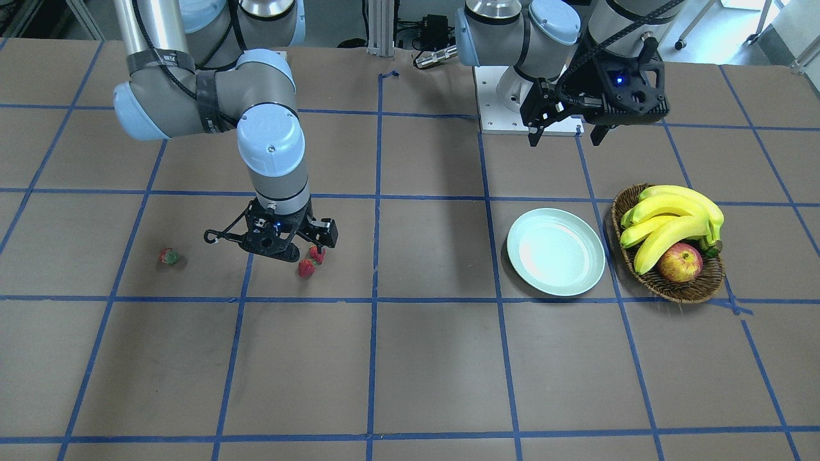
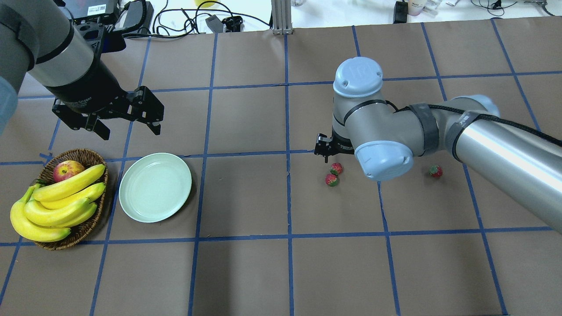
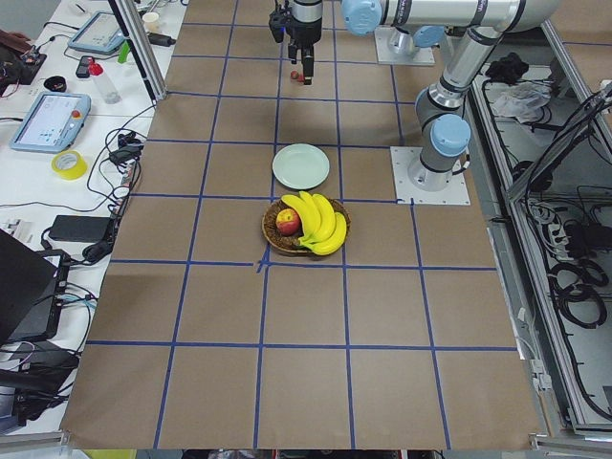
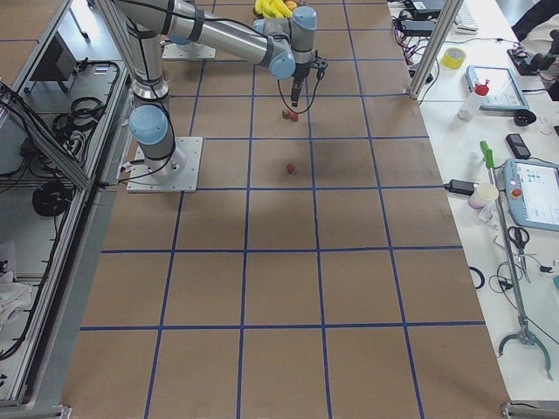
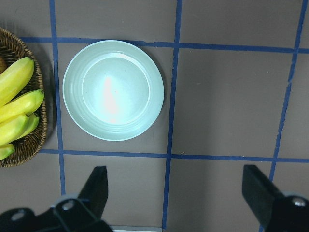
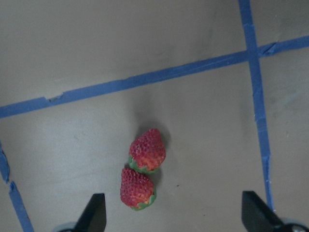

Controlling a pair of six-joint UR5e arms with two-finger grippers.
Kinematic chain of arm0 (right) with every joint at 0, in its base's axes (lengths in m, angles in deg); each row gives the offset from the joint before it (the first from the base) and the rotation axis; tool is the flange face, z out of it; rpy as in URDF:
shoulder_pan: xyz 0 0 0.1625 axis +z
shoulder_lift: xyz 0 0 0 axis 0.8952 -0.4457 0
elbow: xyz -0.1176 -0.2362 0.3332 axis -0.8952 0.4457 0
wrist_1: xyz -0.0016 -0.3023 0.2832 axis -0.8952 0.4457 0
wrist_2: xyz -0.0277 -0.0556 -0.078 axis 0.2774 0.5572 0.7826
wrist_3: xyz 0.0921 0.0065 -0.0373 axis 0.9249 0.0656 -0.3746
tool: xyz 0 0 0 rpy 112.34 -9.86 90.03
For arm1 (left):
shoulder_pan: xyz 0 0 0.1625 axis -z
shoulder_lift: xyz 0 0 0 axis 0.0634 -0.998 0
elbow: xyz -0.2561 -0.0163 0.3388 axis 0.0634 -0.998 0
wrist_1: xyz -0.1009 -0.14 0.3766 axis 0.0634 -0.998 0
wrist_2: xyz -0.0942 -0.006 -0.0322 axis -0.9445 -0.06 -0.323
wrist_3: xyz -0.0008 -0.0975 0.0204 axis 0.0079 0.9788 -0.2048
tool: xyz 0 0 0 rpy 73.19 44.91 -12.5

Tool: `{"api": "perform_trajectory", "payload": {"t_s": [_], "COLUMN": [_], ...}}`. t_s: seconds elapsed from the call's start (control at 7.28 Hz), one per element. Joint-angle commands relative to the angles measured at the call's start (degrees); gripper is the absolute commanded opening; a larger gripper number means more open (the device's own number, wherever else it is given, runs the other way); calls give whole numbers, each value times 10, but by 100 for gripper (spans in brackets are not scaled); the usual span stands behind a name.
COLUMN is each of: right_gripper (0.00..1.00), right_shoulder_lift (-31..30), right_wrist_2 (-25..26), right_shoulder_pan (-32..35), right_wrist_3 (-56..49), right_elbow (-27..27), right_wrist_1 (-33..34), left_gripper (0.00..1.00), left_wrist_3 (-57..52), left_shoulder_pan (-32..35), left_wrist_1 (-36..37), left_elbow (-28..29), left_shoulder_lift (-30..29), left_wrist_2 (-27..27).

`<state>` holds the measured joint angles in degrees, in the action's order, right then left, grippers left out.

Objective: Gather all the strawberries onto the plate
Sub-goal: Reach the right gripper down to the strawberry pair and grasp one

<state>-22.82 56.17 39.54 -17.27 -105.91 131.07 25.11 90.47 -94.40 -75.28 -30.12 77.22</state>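
Note:
Three strawberries lie on the brown table. Two touch each other (image 1: 306, 268) (image 1: 317, 254), also seen in the right wrist view (image 6: 147, 150) (image 6: 137, 188). The third strawberry (image 1: 168, 257) lies apart, further out on the robot's right (image 2: 435, 171). My right gripper (image 6: 175, 217) hangs open and empty just above the pair, its fingers (image 6: 94, 215) either side of them. The pale green plate (image 1: 556, 251) (image 2: 155, 187) is empty. My left gripper (image 2: 129, 129) is open and empty, held high behind the plate (image 5: 113, 90).
A brown wicker basket (image 2: 79, 153) with bananas (image 1: 672, 224) and a red-yellow apple (image 1: 680, 262) stands right beside the plate, on its outer side. Blue tape lines grid the table. The left arm's base plate (image 1: 506, 121) sits at the robot's edge.

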Motion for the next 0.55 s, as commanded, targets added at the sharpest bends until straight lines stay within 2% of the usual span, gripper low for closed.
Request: {"api": "perform_trajectory", "payload": {"t_s": [0.0, 0.27, 0.41], "right_gripper": [99, 93, 78], "right_shoulder_lift": [26, 55, 59], "right_wrist_2": [-1, 2, -4], "right_shoulder_pan": [16, 16, 16], "right_wrist_3": [28, 27, 29], "right_elbow": [-21, -20, -20], "right_wrist_1": [38, 70, 70], "left_gripper": [100, 100, 100], "left_wrist_3": [1, 1, 2], "left_shoulder_pan": [0, 0, 0], "left_wrist_1": [-1, -5, -4], "left_elbow": [-1, 0, 0], "left_shoulder_lift": [0, -2, -4], "left_wrist_2": [-1, 4, -1]}}
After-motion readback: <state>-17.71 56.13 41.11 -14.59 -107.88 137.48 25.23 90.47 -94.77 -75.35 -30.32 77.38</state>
